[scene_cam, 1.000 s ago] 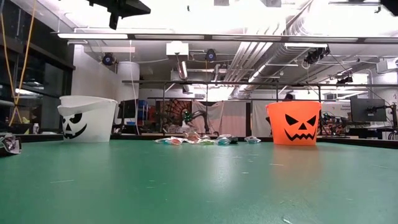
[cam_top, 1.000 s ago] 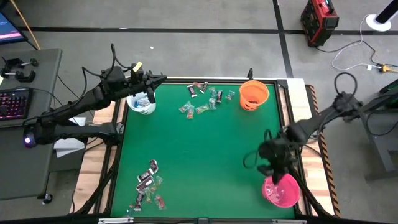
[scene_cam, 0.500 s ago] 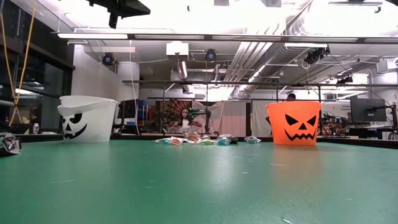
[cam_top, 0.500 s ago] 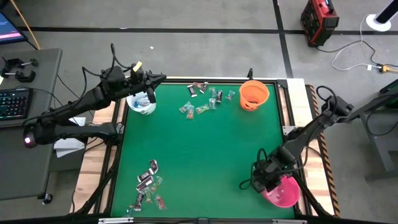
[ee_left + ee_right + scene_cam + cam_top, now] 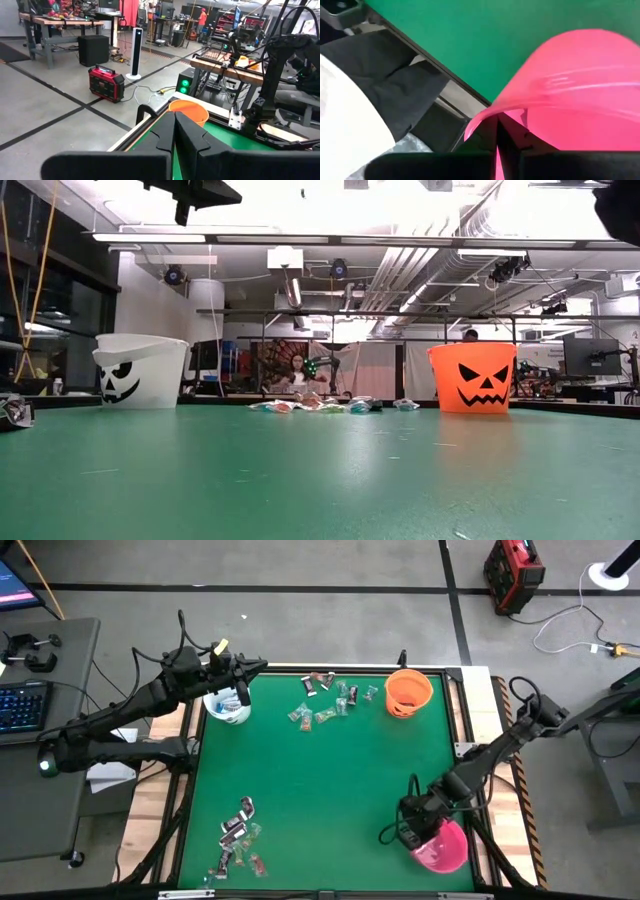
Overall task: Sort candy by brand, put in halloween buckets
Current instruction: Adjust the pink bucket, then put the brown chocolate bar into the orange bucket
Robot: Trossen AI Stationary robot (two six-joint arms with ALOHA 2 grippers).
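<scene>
The right gripper (image 5: pixel 410 830) sits low at the near right corner of the table, its fingers (image 5: pixel 506 135) pinched shut on the rim of the pink bucket (image 5: pixel 443 848), which seems to lean under the pull. The right wrist view shows that rim caught between the dark fingers, green cloth just beyond it. From there the right arm runs back up and out over the table's right edge, elbow raised, cables looping beside it.

Across the table the left gripper (image 5: pixel 243 690) hangs over the white bucket (image 5: pixel 227 708) at the far left corner, fingers closed on nothing I can make out. That arm stretches in long and nearly level from the left side.

As for the sorting, it looks under way. One scatter of candy (image 5: pixel 330 698) lies on the green table (image 5: pixel 320 780) between the white bucket and the orange bucket (image 5: pixel 408 691); a second heap of candy (image 5: pixel 238 840) lies at the near left corner, well apart from every pail. The white bucket already holds sweets. My guess is that the pink pail is being shifted into place, and more picking and dropping remains.
</scene>
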